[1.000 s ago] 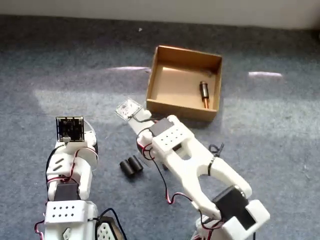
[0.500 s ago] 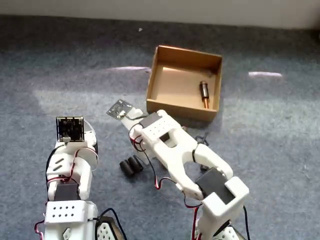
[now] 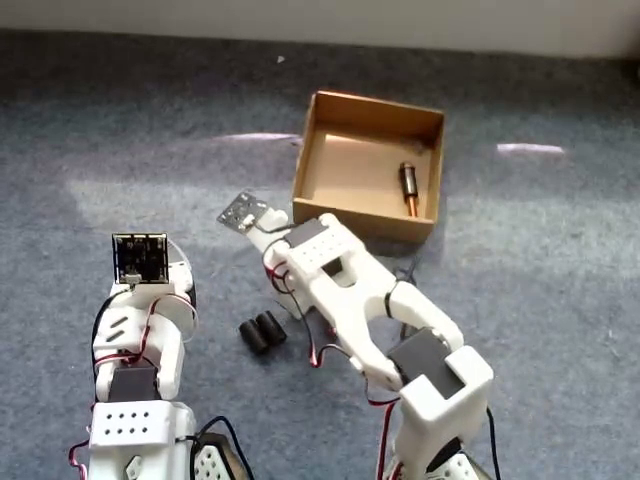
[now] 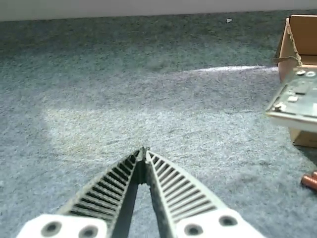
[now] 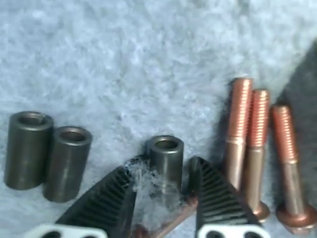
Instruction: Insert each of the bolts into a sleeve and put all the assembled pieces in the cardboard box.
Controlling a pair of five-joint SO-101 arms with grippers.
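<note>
since a second ago the right arm (image 3: 340, 280) has swung to the left and its elbow has moved farther back, so its wrist board (image 3: 245, 212) now sits a little further left of the cardboard box (image 3: 365, 222); the left arm (image 3: 135, 340) has not moved. three loose sleeves show in the right wrist view. a pair of sleeves (image 5: 49, 156) stands side by side and touching, and a third sleeve (image 5: 166, 151) stands apart between the spread fingers of the right gripper (image 5: 163, 168), which straddles it without clamping it. on the far side of that gripper from the pair lie three copper bolts (image 5: 257, 148), close together and roughly parallel. a further copper shaft (image 5: 168, 223) shows under the fingers, mostly hidden. one assembled piece (image 3: 409, 187) lies inside the box, towards its right wall. the left gripper (image 4: 143, 151) is clenched tip to tip on nothing and hangs over bare carpet, well left of the box. everything rests on grey-blue carpet (image 3: 550, 260) with pale patches of light, and a light wall strip (image 3: 400, 15) runs along the far edge. in the high view the pair of sleeves lies near of the box, just left of the right arm, whose body covers the ground to their right.
</note>
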